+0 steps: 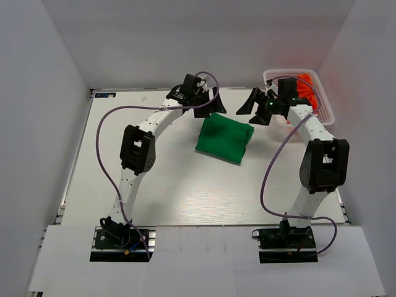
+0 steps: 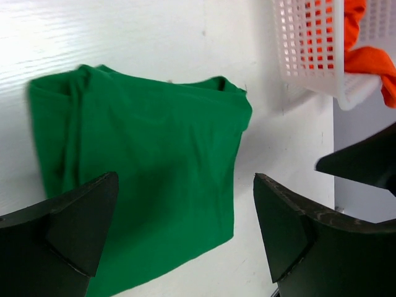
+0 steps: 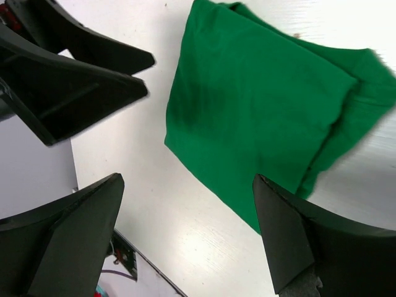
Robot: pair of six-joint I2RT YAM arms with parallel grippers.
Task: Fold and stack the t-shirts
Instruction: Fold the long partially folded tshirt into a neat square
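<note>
- Lying folded into a tilted rectangle, the green t-shirt (image 1: pixel 224 140) sits mid-table, a little toward the far side, between your two grippers.
- Item: left gripper (image 1: pixel 207 105). Jaws are spread wide and hold nothing. It hangs at the shirt's far left corner; from above you cannot tell whether it touches the cloth.
- Item: right gripper (image 1: pixel 257 106). Jaws are spread wide and hold nothing. It hangs just past the shirt's far right corner, near the basket.
- Edges: both wrist views show stacked layers along one short side of the fold; the other sides lie flat.
- Room: bare table (image 1: pixel 185 192) runs from the shirt's near edge to the arm bases and out to the left. White walls close the left, far and right sides.
- Item: white mesh basket (image 1: pixel 328 105) in the far right corner, with orange t-shirts (image 1: pixel 306 83) heaped inside and one spilling over the rim.
- Hidden: your right arm covers part of the basket from above, and the orange shirts cannot be counted. In each wrist view the fingers cut off part of the green shirt.
</note>
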